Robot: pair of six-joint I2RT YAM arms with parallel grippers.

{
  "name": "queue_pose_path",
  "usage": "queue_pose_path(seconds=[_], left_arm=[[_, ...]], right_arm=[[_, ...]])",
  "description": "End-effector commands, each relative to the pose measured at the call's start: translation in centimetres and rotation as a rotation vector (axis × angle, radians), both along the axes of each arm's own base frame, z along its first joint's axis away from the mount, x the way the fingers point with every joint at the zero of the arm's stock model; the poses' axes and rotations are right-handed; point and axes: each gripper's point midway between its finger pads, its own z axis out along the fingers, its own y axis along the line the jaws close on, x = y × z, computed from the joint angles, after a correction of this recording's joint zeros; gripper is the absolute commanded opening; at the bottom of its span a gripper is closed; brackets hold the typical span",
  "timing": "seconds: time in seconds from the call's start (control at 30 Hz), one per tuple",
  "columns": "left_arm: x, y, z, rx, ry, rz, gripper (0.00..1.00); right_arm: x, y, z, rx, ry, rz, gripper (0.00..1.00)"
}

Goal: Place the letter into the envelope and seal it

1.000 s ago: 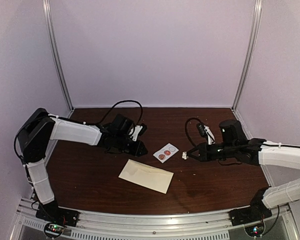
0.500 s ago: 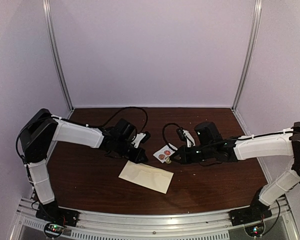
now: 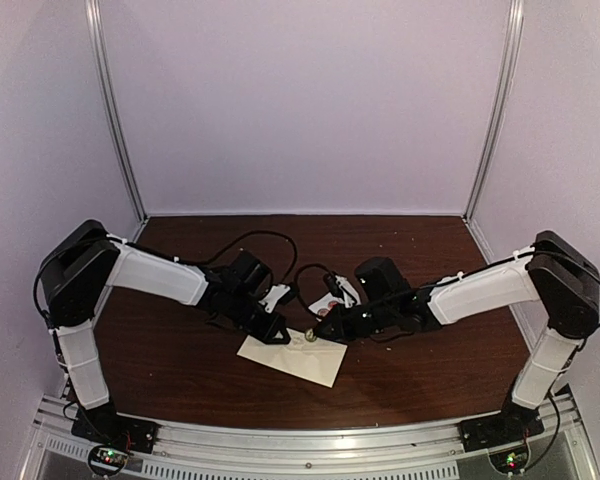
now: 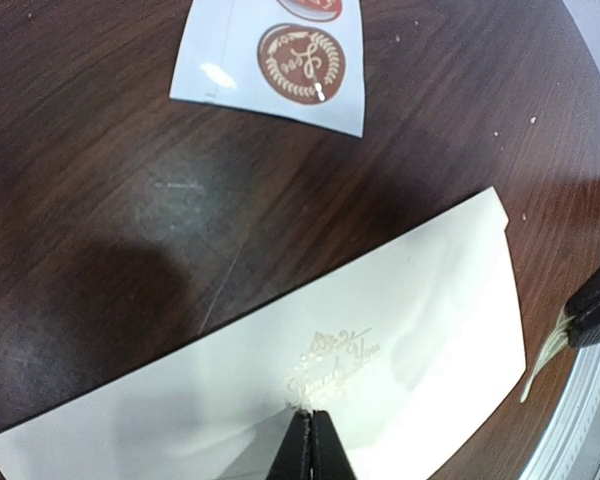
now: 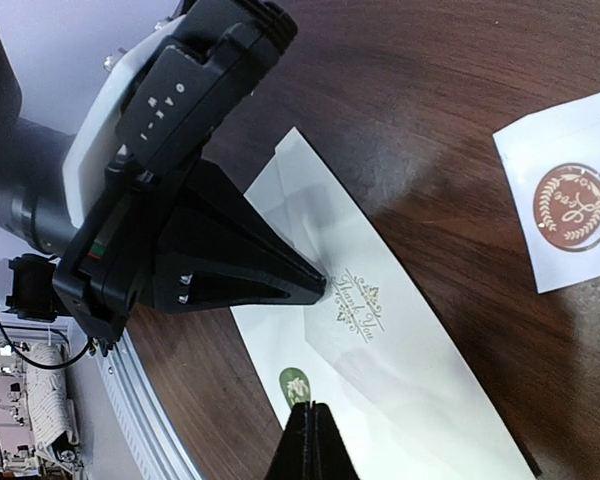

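Sealing stage: one envelope [image 3: 295, 358] lies flat mid-counter [image 3: 180, 350], and the single letter is out of sight, perhaps already inside.
The left claw [image 3: 277, 338], shut and empty, rests its tip on the envelope. The right claw [image 3: 320, 335] is pinched on one green sticker [image 5: 295, 383], apparently not yet stuck down. Beyond them, one sticker sheet [image 5: 560, 215] shows two brown seals.
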Motion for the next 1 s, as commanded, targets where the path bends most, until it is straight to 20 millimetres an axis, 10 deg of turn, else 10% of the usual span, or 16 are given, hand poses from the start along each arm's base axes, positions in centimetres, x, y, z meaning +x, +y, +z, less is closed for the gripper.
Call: queue_pose_path(seconds=[0.0,0.97], left_arm=[[-1.2,0.5,-1.0,0.015,0.026,-0.028,0.02],[-0.8,1.1,-1.9,0.061,0.012,-0.012,0.0]], right_arm=[[-0.1,2.4,1.0,0.068,-0.004,0.029,0.0],[-0.4,5.1,-3.0,0.064,0.098,0.086,0.0]])
